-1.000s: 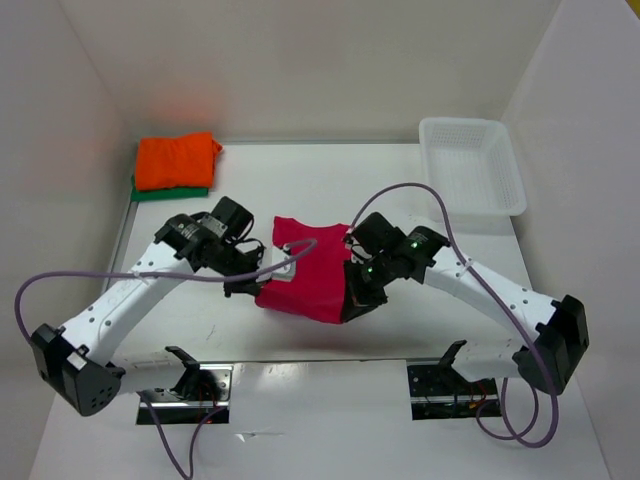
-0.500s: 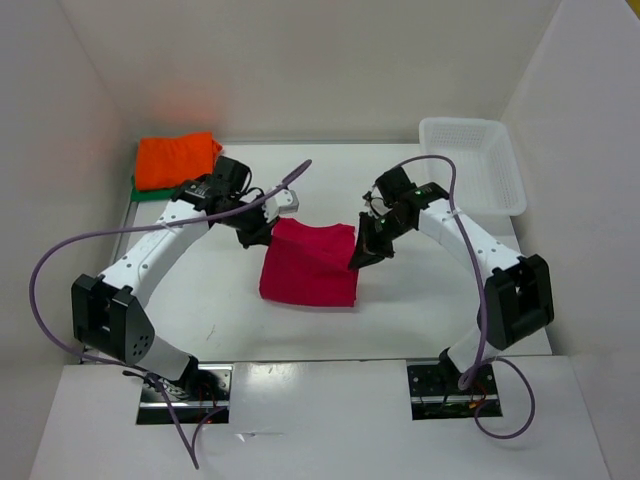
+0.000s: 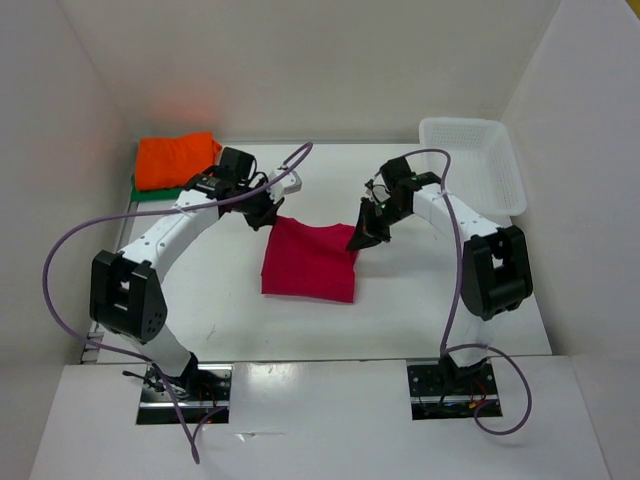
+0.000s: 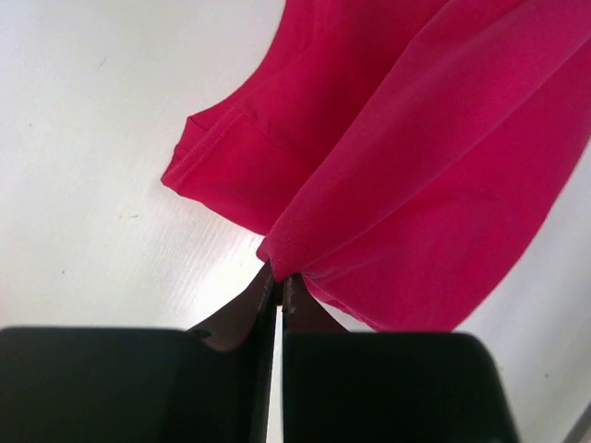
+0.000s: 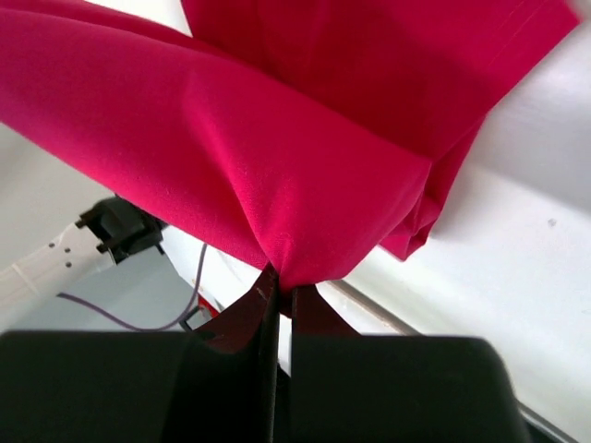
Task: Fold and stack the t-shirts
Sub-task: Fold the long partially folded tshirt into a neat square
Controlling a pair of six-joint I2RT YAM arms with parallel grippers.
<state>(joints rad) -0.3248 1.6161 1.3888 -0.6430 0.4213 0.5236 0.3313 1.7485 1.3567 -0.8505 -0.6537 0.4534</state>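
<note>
Between your two grippers the magenta t-shirt lies spread, one far corner pinched tight in the left gripper and the other in the right gripper. You look mid-fold: within the last second both pinches have swept from the near hem to the far edge. Next, lower the cloth, release it, then move it toward the orange t-shirt, well beyond the left fingers.
</note>
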